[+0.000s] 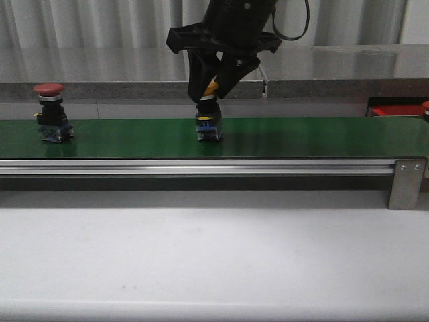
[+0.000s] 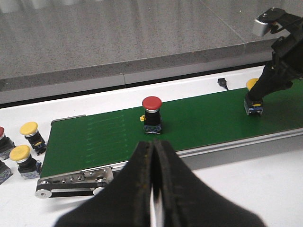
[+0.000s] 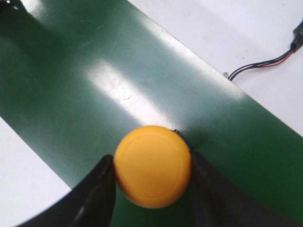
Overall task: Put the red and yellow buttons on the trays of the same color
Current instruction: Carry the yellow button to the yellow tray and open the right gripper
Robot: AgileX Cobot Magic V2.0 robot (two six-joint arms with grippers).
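A yellow button (image 1: 208, 122) stands on the green belt (image 1: 308, 137) at its middle. My right gripper (image 1: 209, 94) comes down from above and is shut on its cap. In the right wrist view both fingers (image 3: 97, 189) press the sides of the yellow button (image 3: 153, 165). A red button (image 1: 51, 111) stands upright on the belt at the left; it also shows as the red button (image 2: 152, 113) ahead of my left gripper (image 2: 153, 144), which is shut with nothing in it over the white table. A corner of a red tray (image 1: 395, 110) shows at the far right. No yellow tray is in view.
Two spare yellow buttons (image 2: 29, 133) and part of a red one (image 2: 2, 134) sit on the table beyond the belt's end. The belt's metal rail ends in a bracket (image 1: 406, 183). A thin cable (image 3: 265, 64) lies behind the belt.
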